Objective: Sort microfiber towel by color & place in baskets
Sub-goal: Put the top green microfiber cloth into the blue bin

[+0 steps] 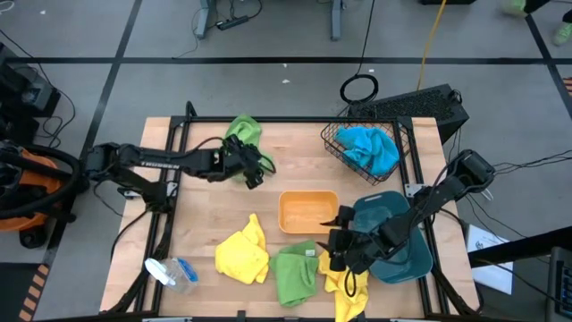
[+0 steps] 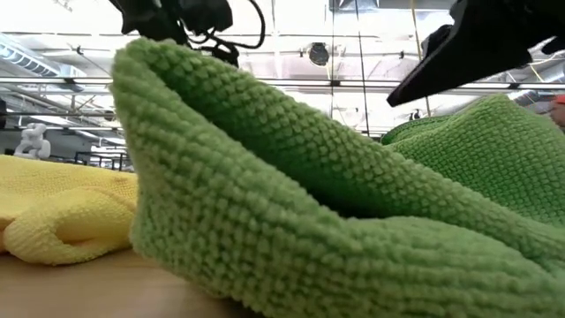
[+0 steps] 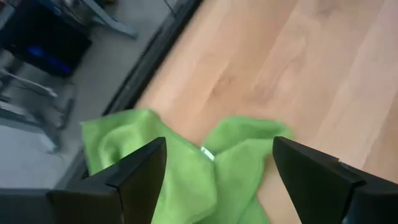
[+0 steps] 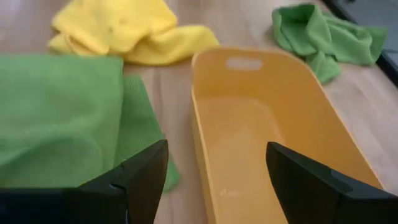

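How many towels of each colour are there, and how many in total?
Green towels: 2, far-left one and near one
Yellow towels: 2, one and another
Blue towels: 1, in the wire basket
Total: 5

The wood table (image 1: 295,174) is showing pale tan. A green towel (image 1: 243,131) is lying at the far left, another green towel (image 1: 296,273) at the near middle. Two yellow towels are lying near: one (image 1: 243,253) left, one (image 1: 344,291) right. A blue towel (image 1: 368,148) is filling the black mesh basket (image 1: 332,140). The orange bin (image 1: 308,212) is sitting beside the dark teal bin (image 1: 407,259).
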You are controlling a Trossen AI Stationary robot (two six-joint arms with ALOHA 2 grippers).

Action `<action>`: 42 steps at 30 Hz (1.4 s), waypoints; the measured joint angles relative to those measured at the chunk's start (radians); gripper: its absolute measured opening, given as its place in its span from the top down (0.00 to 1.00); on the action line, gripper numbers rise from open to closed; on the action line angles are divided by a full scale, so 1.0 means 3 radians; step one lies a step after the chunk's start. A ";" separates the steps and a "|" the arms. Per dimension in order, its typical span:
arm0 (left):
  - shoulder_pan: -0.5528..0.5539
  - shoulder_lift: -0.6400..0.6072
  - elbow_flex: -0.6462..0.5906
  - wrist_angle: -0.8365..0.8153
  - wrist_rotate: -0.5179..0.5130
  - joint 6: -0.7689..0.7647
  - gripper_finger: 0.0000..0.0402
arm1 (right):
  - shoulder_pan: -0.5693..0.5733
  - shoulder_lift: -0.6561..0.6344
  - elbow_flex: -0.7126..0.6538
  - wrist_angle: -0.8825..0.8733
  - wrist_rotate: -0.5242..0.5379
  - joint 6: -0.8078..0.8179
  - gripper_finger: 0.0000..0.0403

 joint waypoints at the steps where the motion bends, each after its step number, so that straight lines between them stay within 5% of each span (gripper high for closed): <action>1: 0.0046 0.0000 -0.0024 -0.0009 0.0051 -0.0016 0.26 | -0.0004 0.0003 0.0000 0.0055 0.0025 -0.0036 0.35; 9: 0.0456 0.0000 -0.0282 -0.0110 0.0433 -0.0455 0.24 | -0.0007 0.0003 0.0000 0.0546 0.0064 -0.0328 0.35; 19: 0.0724 0.0076 -0.0447 -0.0101 0.0519 -0.0424 0.02 | -0.0088 0.0003 0.0000 0.0692 0.0068 -0.0433 0.35; 32: 0.0762 0.0619 -0.0446 -0.0061 0.0582 -0.0435 0.02 | -0.0130 0.0155 0.0004 0.0719 0.0064 -0.0428 0.35; 37: 0.0778 0.0832 -0.0423 0.0004 0.0845 -0.0441 0.11 | -0.0185 0.0181 0.0005 0.0749 0.0061 -0.0424 0.35; 42: 0.0760 0.0888 -0.0430 0.0126 0.0745 -0.0444 0.40 | -0.0204 0.0181 0.0005 0.0841 0.0060 -0.0488 0.35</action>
